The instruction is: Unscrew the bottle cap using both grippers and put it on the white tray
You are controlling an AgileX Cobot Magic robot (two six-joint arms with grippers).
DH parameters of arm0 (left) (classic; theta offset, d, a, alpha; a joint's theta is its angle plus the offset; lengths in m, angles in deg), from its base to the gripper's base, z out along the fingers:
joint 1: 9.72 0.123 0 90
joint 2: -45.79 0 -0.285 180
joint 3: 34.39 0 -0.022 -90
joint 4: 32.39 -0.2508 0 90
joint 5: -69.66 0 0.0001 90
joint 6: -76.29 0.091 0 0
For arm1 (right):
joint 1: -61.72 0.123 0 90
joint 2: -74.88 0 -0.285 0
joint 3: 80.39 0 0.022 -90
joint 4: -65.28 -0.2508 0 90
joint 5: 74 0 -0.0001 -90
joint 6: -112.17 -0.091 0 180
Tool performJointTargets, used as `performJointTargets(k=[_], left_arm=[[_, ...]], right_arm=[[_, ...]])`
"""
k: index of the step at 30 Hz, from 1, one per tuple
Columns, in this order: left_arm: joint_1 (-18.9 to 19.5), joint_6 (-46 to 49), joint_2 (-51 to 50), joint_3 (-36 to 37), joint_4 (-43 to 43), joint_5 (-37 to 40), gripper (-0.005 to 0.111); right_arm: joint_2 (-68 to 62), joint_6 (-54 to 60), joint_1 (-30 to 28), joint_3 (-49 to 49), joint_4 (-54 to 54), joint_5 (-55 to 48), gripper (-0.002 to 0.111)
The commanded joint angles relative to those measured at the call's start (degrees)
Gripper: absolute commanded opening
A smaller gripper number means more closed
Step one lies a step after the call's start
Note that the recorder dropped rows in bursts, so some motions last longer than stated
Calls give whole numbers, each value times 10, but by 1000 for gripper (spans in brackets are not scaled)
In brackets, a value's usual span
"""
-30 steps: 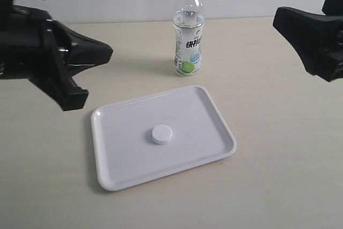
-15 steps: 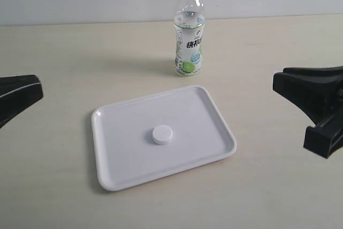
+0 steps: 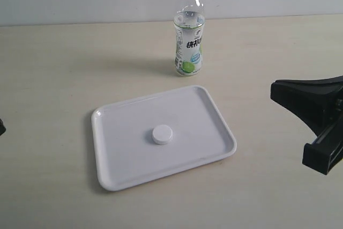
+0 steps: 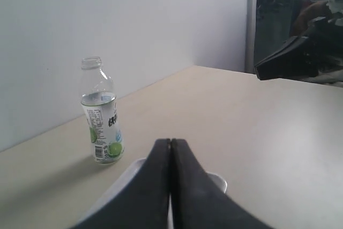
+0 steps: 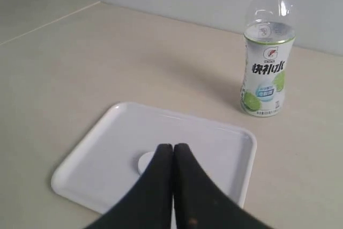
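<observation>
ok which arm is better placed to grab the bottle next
Right, probably: the right claw sits well inside the exterior view, nearer the bottle; the left claw barely shows at its edge.

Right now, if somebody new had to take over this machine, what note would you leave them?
Left tool: shut, holding nothing, off at the left side of the table.
Right tool: shut, holding nothing, off at the right side.
Bottle: upright on the table beyond the white tray, neck open.
Bottle cap: lying flat near the middle of the white tray.
Done: cap is off and on the tray.
Left: nothing of the job that I can see.
</observation>
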Motion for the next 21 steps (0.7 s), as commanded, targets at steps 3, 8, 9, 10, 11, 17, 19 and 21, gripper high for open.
performJointTargets(k=[3, 8, 9, 10, 11, 17, 19, 21], left_arm=[[1, -12, 4, 8, 6, 11, 0], [1, -11, 4, 8, 6, 11, 0], [1, -11, 4, 8, 6, 11, 0], [1, -11, 4, 8, 6, 11, 0], [1, -11, 4, 8, 6, 11, 0], [1, -11, 4, 8, 6, 11, 0], [1, -11, 4, 8, 6, 11, 0], [1, -11, 4, 8, 6, 11, 0]], right_arm=[[3, -33, 0, -3, -3, 10, 0], [3, -33, 0, -3, -3, 10, 0], [3, -33, 0, -3, -3, 10, 0], [3, -33, 0, -3, -3, 10, 0], [3, -33, 0, -3, -3, 10, 0], [3, -33, 0, -3, -3, 10, 0], [3, -33, 0, -3, -3, 10, 0], [3, -28, 0, -3, -2, 8, 0]])
